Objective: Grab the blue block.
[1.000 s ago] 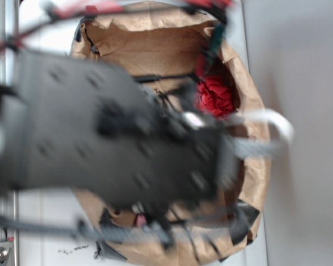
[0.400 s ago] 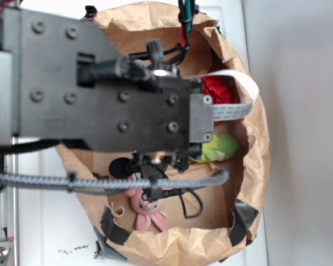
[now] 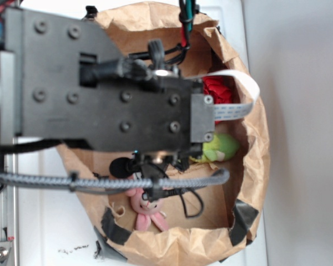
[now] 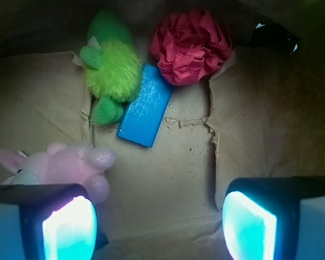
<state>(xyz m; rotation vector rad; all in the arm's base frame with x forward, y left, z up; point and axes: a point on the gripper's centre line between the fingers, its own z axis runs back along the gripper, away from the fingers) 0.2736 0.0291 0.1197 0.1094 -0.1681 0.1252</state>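
The arm has swung in over the paper bag [image 3: 250, 166] and settled. The pincer [image 4: 160, 222] hangs wide and empty; the blue block [image 4: 145, 105] lies ahead of it, slightly left, touching the green plush toy [image 4: 111, 70].

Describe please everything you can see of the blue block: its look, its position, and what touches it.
The blue block is a flat, bright blue rectangular slab with plain smooth faces, perhaps painted wood or plastic. It lies flat and tilted diagonally on the brown paper floor of the bag. Its long left edge is against the green plush toy, and its upper corner reaches the red ruffled ball. The open gripper is apart from it. In the exterior view the arm hides it.
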